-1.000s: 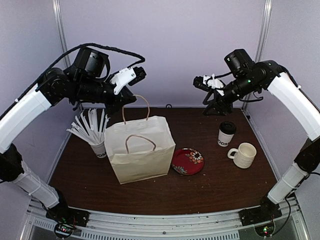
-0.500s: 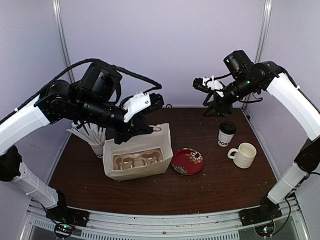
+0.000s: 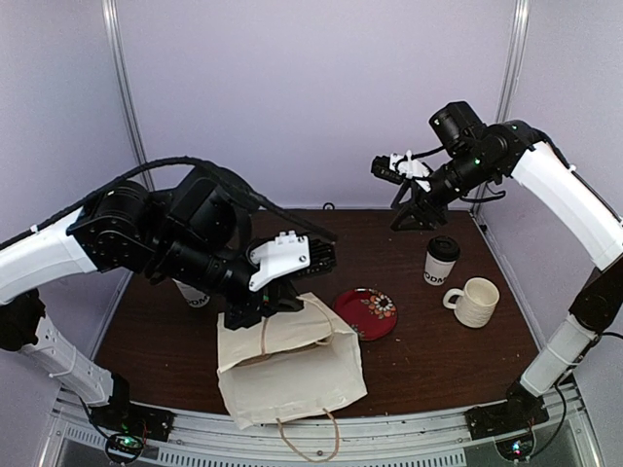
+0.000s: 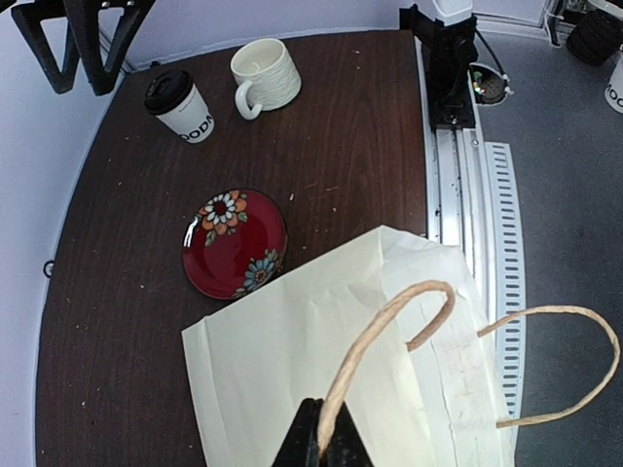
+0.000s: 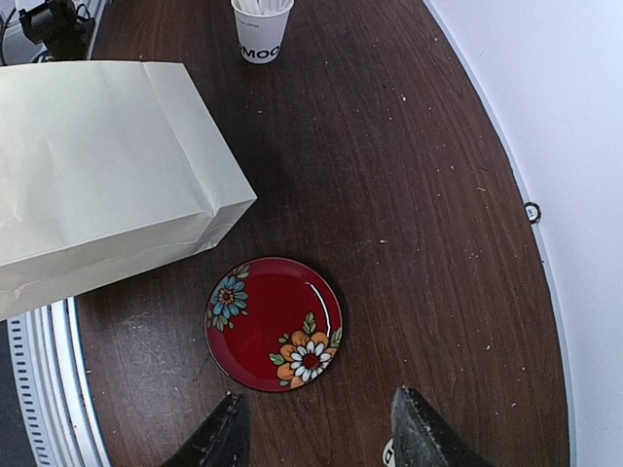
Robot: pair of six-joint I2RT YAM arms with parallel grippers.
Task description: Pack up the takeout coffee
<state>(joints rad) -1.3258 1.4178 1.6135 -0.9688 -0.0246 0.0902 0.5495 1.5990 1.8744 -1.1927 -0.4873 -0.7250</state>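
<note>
Two paper cups, one mug point(image 3: 475, 301), one red plate point(image 3: 367, 312) and one paper bag point(image 3: 292, 375) are on the surface point(image 3: 438, 360). The takeout coffee point(image 3: 441, 261) — white, tapered, dark lettering, black lid point(image 3: 444, 247) on — stands upright at far right, just beside the mug. The other cup point(image 5: 261, 29) holds white sticks. The left hand point(image 4: 321, 448) pinches the flat-lying bag's twine handle point(image 4: 389, 321). The right hand point(image 5: 323, 428) is half open, holding nothing.

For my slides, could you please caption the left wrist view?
Left gripper pinching paper bag by its handle; plate, lidded coffee cup and mug beyond.
</note>
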